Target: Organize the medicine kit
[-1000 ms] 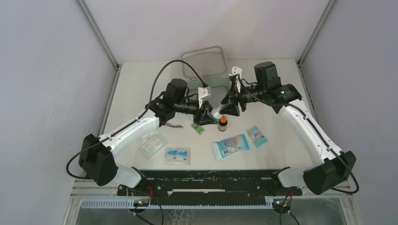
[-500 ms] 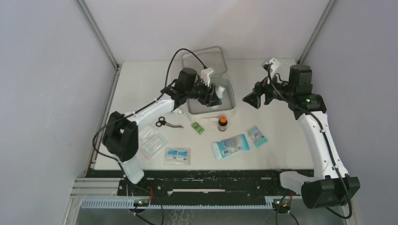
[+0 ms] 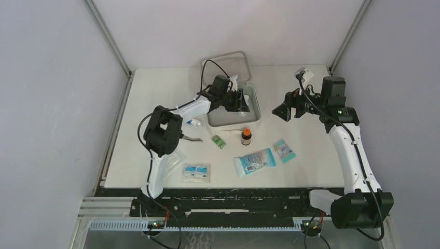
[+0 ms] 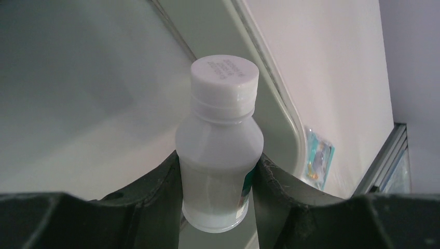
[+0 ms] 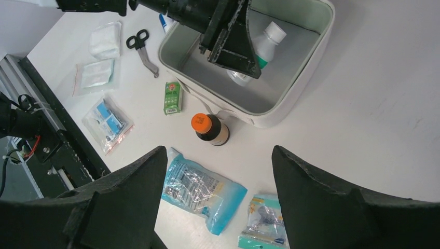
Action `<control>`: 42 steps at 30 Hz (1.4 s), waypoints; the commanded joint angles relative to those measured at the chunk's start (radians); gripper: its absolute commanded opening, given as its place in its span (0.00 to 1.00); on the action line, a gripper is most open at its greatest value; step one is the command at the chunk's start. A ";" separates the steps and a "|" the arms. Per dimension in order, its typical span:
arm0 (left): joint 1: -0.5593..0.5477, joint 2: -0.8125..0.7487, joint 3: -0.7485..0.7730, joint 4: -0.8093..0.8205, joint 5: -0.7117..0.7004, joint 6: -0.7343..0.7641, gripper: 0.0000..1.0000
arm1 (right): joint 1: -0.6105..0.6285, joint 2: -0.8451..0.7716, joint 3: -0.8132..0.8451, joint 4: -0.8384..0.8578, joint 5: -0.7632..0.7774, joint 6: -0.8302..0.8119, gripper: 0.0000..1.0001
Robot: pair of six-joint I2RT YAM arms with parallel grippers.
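Observation:
The medicine kit (image 3: 252, 115) is a white soft case lying open at the back of the table, its lid (image 3: 226, 66) folded away behind it. My left gripper (image 3: 240, 101) reaches into the case and is shut on a white plastic bottle (image 4: 218, 150) with a white screw cap. The bottle lies tilted inside the kit (image 5: 290, 98), its cap toward the far wall, as the right wrist view shows the bottle (image 5: 264, 44). My right gripper (image 3: 280, 111) hangs open above the table to the right of the case, nothing between its fingers (image 5: 219, 153).
In front of the case stand a brown bottle with an orange cap (image 3: 246, 136) and a small green box (image 3: 218, 141). A blue packet (image 3: 254, 162), a teal sachet (image 3: 284, 150), a clear bag (image 3: 196, 172), scissors (image 3: 184, 136) and a small tube (image 3: 194, 123) lie around.
My left arm has carried the white bottle from the table's middle back into the open case. My right gripper has opened and drawn away to the right.

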 commanded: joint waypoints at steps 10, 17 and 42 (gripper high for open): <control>-0.028 0.123 0.129 0.013 0.027 -0.279 0.36 | -0.004 0.022 0.003 0.046 0.002 0.011 0.73; -0.047 0.166 0.179 0.009 0.074 -0.334 0.41 | -0.004 0.028 0.003 0.042 0.006 0.005 0.73; -0.056 0.103 0.166 -0.055 0.104 -0.308 0.75 | -0.004 0.052 0.003 0.033 0.004 -0.004 0.74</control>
